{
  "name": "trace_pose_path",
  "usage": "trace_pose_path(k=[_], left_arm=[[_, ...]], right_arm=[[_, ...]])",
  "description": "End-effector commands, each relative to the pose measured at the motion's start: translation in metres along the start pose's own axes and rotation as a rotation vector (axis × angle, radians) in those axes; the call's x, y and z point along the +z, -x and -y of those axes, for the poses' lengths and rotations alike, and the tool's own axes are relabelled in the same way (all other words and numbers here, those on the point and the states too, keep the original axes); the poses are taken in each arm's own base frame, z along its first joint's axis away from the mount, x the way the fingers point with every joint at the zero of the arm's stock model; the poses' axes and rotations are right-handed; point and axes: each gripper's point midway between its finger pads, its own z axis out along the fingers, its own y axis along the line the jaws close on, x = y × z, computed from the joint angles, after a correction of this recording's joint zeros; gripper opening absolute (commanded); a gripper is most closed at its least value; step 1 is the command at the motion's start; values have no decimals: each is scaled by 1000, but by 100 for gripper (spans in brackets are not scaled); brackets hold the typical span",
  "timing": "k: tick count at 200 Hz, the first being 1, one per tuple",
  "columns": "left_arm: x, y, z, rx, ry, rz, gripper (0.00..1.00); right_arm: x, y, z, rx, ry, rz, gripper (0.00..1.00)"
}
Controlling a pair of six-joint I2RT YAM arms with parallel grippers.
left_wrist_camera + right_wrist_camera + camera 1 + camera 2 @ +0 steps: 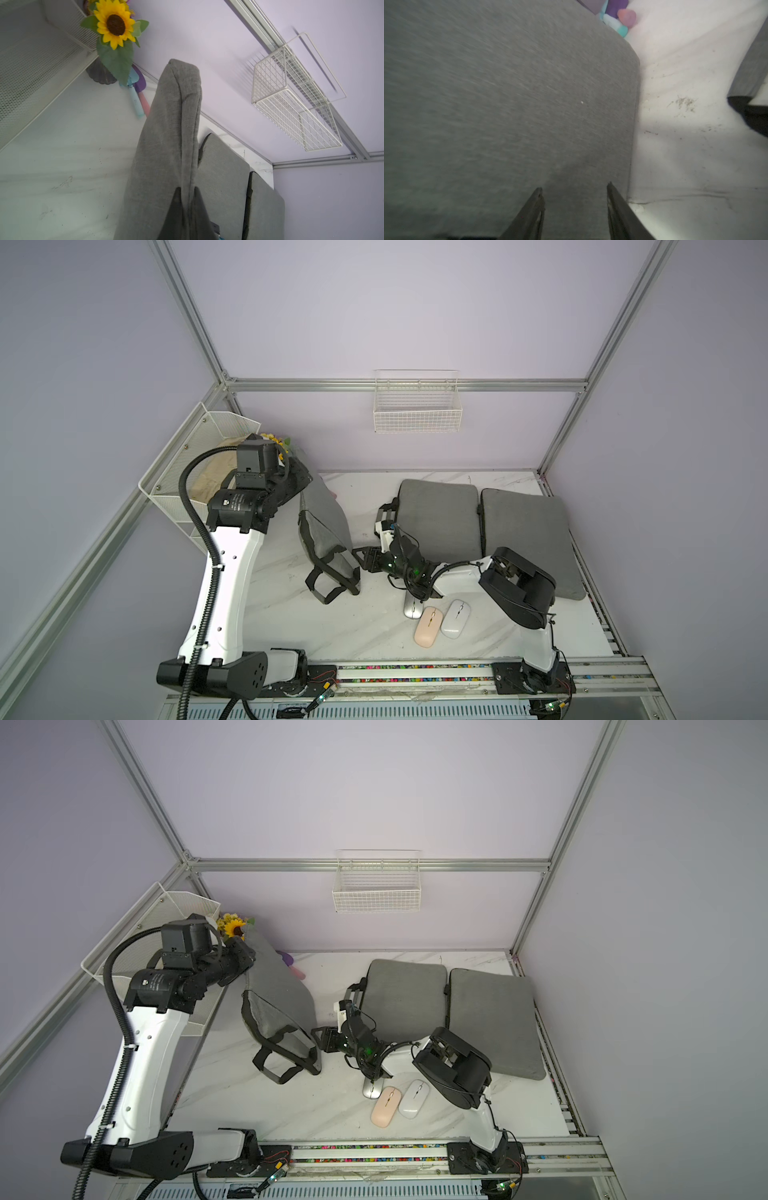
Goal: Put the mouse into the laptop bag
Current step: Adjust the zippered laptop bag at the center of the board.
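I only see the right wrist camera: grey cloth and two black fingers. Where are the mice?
Observer: Three sit on the table beside the right arm: pink mouse, white mouse, and silver mouse, partly under the wrist.
Operator: Who holds that grey cloth up?
Observer: The left gripper is shut on the bag's raised edge, holding it tilted up.
Operator: Any more bags?
Observer: Two flat bags lie at the back.

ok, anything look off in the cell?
One laptop bag stands tilted on its end, its top seam pinched by the left claw, while two other bags lie flat. The mice sit on the table.
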Motion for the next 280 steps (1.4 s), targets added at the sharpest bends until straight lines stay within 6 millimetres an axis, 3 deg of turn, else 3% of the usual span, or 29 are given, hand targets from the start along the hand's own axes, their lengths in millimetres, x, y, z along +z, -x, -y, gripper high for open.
trace_pose_path(k=[1, 6, 9, 19, 59, 81, 101, 120, 156, 176, 203, 223, 245, 268, 280], left_arm=[[-28, 48, 71, 148, -195, 191, 0], [-28, 44, 77, 170, -206, 186, 0], [-11, 37, 78, 184, -193, 157, 0], [0, 26, 87, 226, -196, 133, 0], [20, -26, 116, 436, -156, 99, 0], [32, -48, 99, 433, -113, 49, 0], [38, -81, 70, 447, -73, -24, 0], [34, -111, 47, 437, -88, -73, 0], [35, -168, 32, 441, -158, -171, 0], [41, -184, 29, 464, -154, -199, 0], [46, -193, 3, 463, -74, -207, 2], [50, -210, -17, 466, -55, -222, 17], [48, -228, -38, 426, -27, -265, 67], [38, -226, -72, 297, 103, -230, 93], [28, -222, -96, 215, 215, -217, 100]], right_arm=[[6, 9, -64, -8, 107, 44, 50], [8, 6, -67, -12, 99, 45, 50], [10, 5, -67, -13, 96, 44, 50], [15, -1, -66, -5, 98, 29, 50], [-1, 1, -19, 29, 9, 64, 53], [-25, 9, 9, 40, -60, 90, 55], [-60, 26, 27, 39, -117, 148, 57], [-85, 38, 24, 5, -130, 186, 60], [-123, 61, 12, -36, -152, 247, 65], [-142, 74, 6, -43, -154, 283, 67], [-157, 85, 1, -51, -167, 310, 70], [-154, 84, 7, -51, -187, 297, 72], [-152, 86, 13, -50, -209, 298, 77], [-150, 91, 10, -65, -210, 302, 82], [-146, 91, 9, -77, -216, 288, 84]])
